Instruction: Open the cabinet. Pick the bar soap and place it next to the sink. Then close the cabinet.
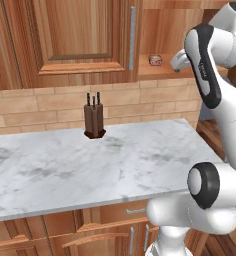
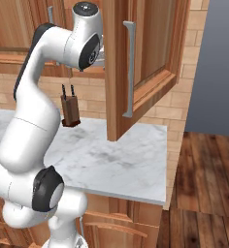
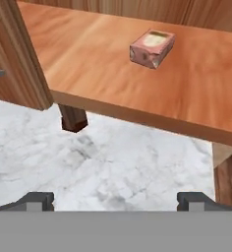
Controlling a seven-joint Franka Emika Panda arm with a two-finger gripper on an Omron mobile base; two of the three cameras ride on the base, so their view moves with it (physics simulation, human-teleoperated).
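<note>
The cabinet (image 1: 80,40) hangs on the far wall above the counter (image 1: 90,165) — its right door (image 2: 136,68) swung out over the counter's right end, its left door shut. The bar soap (image 3: 152,47) lies on the cabinet's bottom shelf (image 3: 113,78), alone, back from the near edge. The knife block (image 1: 94,122) stands on the counter by the far wall, left of the open compartment and below the shut door. Low cabinets (image 1: 115,230) sit under the counter — at its near front.

A dark knife block (image 1: 94,121) stands upright on the white marble counter (image 1: 115,165), at its back near the tan brick wall (image 1: 35,107); low drawers (image 1: 115,232) sit under the counter
</note>
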